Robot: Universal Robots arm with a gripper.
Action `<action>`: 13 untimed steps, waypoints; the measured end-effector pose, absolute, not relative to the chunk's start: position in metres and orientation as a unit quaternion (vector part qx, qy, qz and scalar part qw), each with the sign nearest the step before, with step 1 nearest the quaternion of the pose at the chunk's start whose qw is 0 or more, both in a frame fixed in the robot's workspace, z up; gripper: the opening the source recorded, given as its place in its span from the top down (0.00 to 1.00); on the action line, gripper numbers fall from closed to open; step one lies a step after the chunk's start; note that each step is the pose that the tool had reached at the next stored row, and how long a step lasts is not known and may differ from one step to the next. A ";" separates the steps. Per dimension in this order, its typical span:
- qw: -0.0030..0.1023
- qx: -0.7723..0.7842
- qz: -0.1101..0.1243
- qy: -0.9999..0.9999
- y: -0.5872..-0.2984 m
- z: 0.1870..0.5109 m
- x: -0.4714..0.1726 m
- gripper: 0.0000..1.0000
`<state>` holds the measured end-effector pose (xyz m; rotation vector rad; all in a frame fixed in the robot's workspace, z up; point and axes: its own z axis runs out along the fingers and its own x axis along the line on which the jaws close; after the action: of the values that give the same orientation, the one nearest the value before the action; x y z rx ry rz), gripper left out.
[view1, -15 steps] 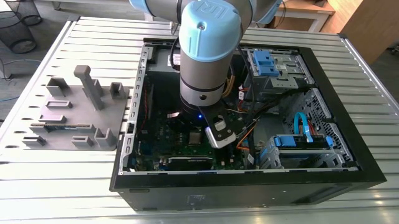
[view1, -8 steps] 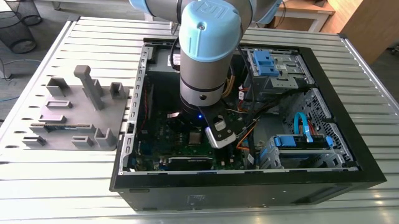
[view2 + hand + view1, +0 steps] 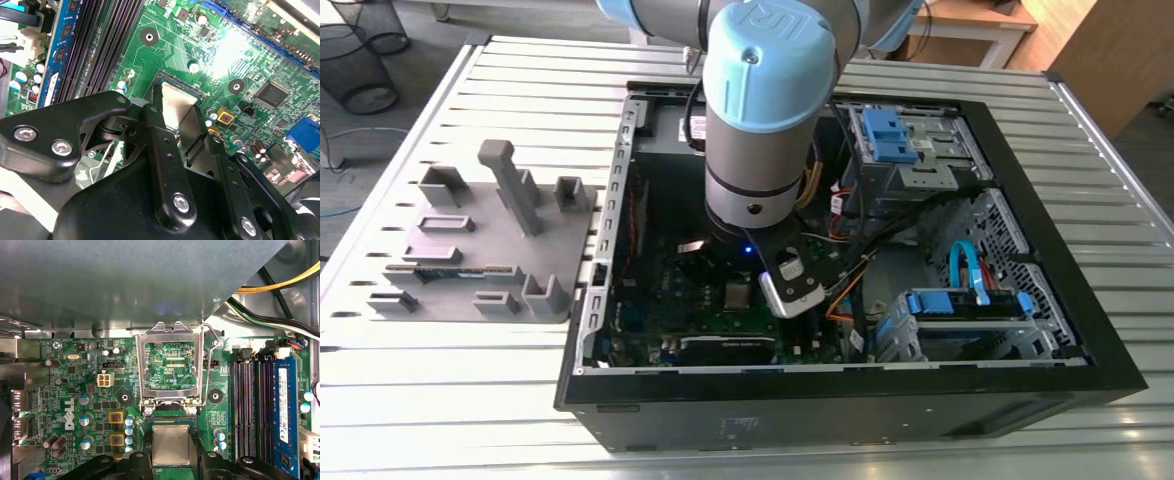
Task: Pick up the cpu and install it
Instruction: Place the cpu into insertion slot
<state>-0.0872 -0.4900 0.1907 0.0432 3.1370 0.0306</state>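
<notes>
The cpu [image 3: 171, 444], a small flat silver square, lies level in the socket of the green motherboard [image 3: 75, 385]. It also shows in the second wrist view [image 3: 176, 102] and, small, in the exterior view [image 3: 742, 294]. My gripper [image 3: 171, 452] stands straight over it inside the computer case [image 3: 854, 398]. Its black fingers [image 3: 153, 120] sit against two opposite edges of the cpu, so the gripper is shut on it. The silver hinged socket frame [image 3: 170, 329] is swung open and stands up just beyond the socket, with its wire lever [image 3: 212, 365] raised beside it.
Black memory slots [image 3: 247, 405] and a blue memory stick [image 3: 282, 410] run beside the socket. Yellow and black cables [image 3: 270, 287] hang nearby, under a grey metal wall [image 3: 125, 285]. Drive bays [image 3: 894, 135] with blue parts fill the case's right side. A grey parts fixture [image 3: 480, 250] lies on the table [image 3: 440, 400] outside the case.
</notes>
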 end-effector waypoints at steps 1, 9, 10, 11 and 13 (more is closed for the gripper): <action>0.002 0.014 0.010 1.000 -0.490 0.191 -0.087 0.62; 0.002 0.014 0.010 1.000 -0.490 0.190 -0.087 0.55; 0.002 0.014 0.010 1.000 -0.490 0.190 -0.087 0.49; 0.002 0.014 0.010 1.000 -0.490 0.190 -0.087 0.49; 0.002 0.014 0.010 1.000 -0.490 0.190 -0.087 0.49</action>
<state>-0.0871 -0.4900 0.1905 0.0431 3.1370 0.0307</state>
